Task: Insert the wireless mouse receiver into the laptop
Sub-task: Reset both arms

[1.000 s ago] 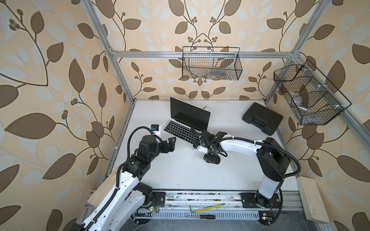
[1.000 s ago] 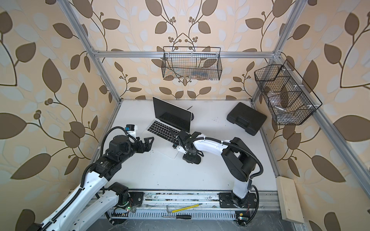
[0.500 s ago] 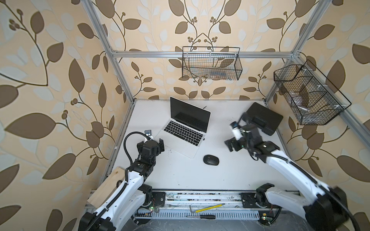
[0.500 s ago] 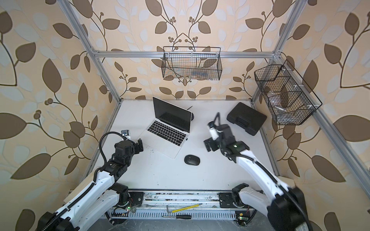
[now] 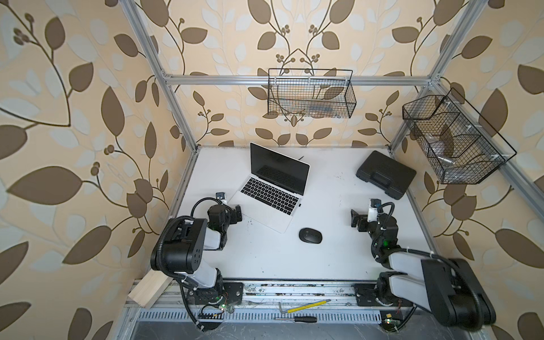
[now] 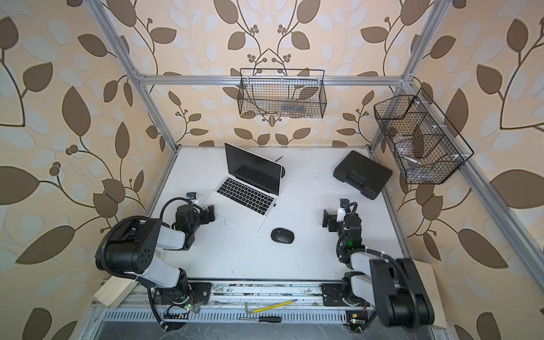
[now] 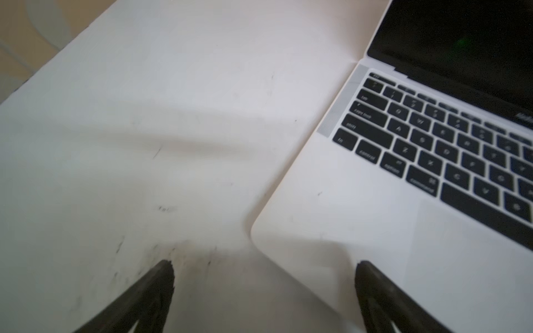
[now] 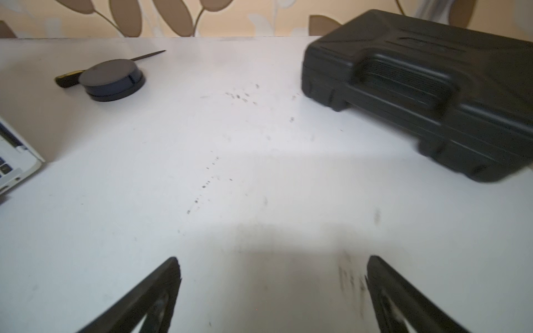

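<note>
The silver laptop (image 5: 273,188) stands open and angled at the back middle of the white table in both top views. A tiny black nub, which looks like the wireless mouse receiver (image 5: 299,205) (image 6: 274,205), sits against the laptop's right side edge. My left gripper (image 5: 237,213) (image 7: 264,263) is open and empty. It hovers just off the laptop's (image 7: 375,216) front left corner. My right gripper (image 5: 354,219) (image 8: 274,259) is open and empty over bare table, well right of the laptop and apart from it.
A black oval mouse (image 5: 310,235) lies in front of the laptop's right corner. A black plastic case (image 5: 385,173) (image 8: 432,86) sits at the back right. A dark round puck (image 8: 112,79) and a thin tool (image 8: 69,79) lie behind the laptop. Wire baskets (image 5: 312,94) hang overhead.
The right arm has pulled away from the laptop's right edge to the right side of the table, and its jaws have opened. The left arm has drawn back from the laptop's left corner.
</note>
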`<state>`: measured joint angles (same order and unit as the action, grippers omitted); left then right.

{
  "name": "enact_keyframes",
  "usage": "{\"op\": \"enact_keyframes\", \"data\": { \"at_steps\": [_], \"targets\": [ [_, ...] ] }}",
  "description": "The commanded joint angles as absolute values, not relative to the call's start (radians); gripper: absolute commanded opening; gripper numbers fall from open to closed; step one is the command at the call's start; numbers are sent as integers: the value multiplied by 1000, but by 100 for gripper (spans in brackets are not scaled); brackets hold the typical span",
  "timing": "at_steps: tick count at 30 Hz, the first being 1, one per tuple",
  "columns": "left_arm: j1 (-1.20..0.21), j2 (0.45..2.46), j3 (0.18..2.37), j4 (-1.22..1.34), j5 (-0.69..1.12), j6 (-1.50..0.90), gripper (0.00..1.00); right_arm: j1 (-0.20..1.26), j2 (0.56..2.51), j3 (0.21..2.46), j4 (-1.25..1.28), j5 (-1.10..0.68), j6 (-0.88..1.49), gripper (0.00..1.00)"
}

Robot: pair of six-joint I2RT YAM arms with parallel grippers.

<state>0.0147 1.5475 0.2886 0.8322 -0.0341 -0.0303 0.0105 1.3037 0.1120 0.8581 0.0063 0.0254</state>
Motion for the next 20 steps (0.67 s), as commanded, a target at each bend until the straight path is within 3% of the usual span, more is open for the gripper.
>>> {"op": "enact_keyframes", "data": {
  "at_steps": [1, 5, 20],
  "targets": [
    [26, 1555, 415, 782, 7, -28, 99, -39, 1332, 185, 973, -22, 29, 100],
    [26, 1540, 414, 761, -5, -26, 99, 31, 1351, 180, 1022, 104, -1, 100],
    [26, 1531, 422, 729, -6, -29, 99, 7, 1343, 196, 978, 66, 15, 100]
  ]
}}
